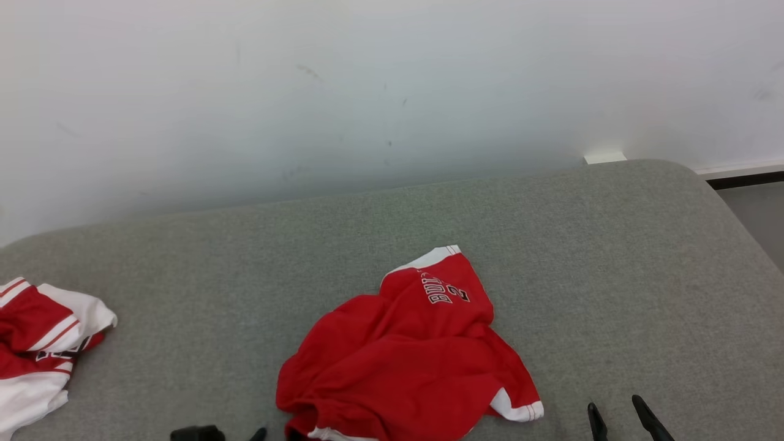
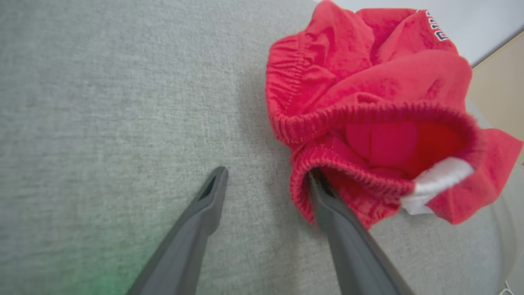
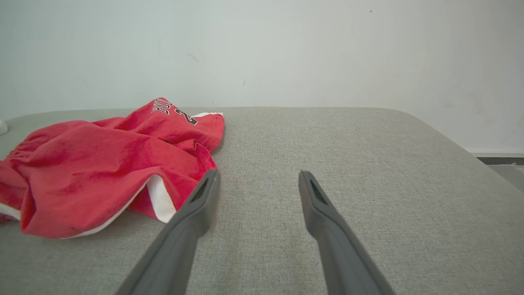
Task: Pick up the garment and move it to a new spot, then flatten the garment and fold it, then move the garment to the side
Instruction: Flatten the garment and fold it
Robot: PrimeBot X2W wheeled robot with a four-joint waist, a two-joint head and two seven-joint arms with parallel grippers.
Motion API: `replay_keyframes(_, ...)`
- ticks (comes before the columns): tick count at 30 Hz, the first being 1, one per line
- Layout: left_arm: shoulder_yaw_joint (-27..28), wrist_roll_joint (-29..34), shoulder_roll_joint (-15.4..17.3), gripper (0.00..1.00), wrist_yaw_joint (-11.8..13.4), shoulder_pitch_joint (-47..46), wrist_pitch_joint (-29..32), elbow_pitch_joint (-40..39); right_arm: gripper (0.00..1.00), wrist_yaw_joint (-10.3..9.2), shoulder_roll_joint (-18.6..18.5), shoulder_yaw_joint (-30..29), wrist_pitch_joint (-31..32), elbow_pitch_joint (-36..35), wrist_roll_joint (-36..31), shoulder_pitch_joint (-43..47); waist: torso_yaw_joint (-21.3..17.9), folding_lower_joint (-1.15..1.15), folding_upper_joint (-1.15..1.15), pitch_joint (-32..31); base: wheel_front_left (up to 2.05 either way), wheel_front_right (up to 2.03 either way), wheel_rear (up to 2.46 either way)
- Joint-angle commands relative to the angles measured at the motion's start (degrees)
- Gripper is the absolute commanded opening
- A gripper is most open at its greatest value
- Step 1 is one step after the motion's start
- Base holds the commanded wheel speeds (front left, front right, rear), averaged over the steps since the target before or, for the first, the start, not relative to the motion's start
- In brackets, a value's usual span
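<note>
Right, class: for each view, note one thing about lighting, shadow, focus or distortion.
Head view: soft, even light, no glare; the shorts cast only a faint shadow. Left wrist view: shorts loom large and slightly soft, darker shadow at their left, green tint on the grey surface at lower left. Right wrist view: fabric crisp, right tool soft near the bottom edge.

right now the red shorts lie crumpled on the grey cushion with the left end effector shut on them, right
The left end effector is open, not shut. The left wrist view shows its fingers apart, one at the waistband of the red shorts, which lie crumpled on the grey cushion.
</note>
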Motion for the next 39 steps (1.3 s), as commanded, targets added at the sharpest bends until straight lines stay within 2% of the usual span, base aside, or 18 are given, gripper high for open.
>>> replay_keyframes(1,-0.02,0.63,1.26,1.0,1.08,2.6,0.24,0.48,1.0,-0.17,-0.39,-0.32,0.06,-0.19,-0.33,0.54,0.16,0.0,0.0,-0.07,0.0,0.0,0.0)
replay_keyframes(9,1.53,2.76,4.9,1.0,7.18,9.35,-2.49,-11.97,1.0,-0.17,-1.36,-3.23,0.05,-2.0,-0.45,1.95,2.01,0.0,0.0,-0.62,0.0,0.0,0.0)
replay_keyframes(15,4.18,6.8,5.74,1.0,11.5,15.14,-3.64,-22.81,1.0,-0.17,-1.43,-5.45,0.06,-3.2,-0.65,3.07,3.61,0.0,0.0,-1.04,0.0,0.0,0.0)
replay_keyframes(21,10.15,16.19,3.42,1.0,13.21,19.69,-3.68,-32.4,1.0,-0.17,-1.09,-6.74,0.06,-4.01,-0.93,4.01,5.18,0.0,0.0,-1.25,0.0,0.0,0.0)
replay_keyframes(25,15.39,21.99,0.02,1.0,12.1,22.1,-3.68,-36.26,1.0,-0.17,-1.02,-7.14,0.06,-4.03,-1.6,4.5,6.18,0.0,0.0,-1.44,0.0,0.0,0.0)
replay_keyframes(32,24.14,30.25,-6.79,1.0,6.7,24.34,-3.68,-37.93,1.0,-0.17,-0.36,-6.93,0.06,-3.3,-1.79,4.77,6.86,0.0,0.0,-1.62,0.0,0.0,0.0)
replay_keyframes(39,28.79,35.05,-10.4,1.0,1.8,24.79,-3.68,-36.51,1.0,-0.17,0.19,-5.52,0.06,-2.6,-1.24,4.12,6.52,0.0,0.0,-1.52,0.0,0.0,0.0)
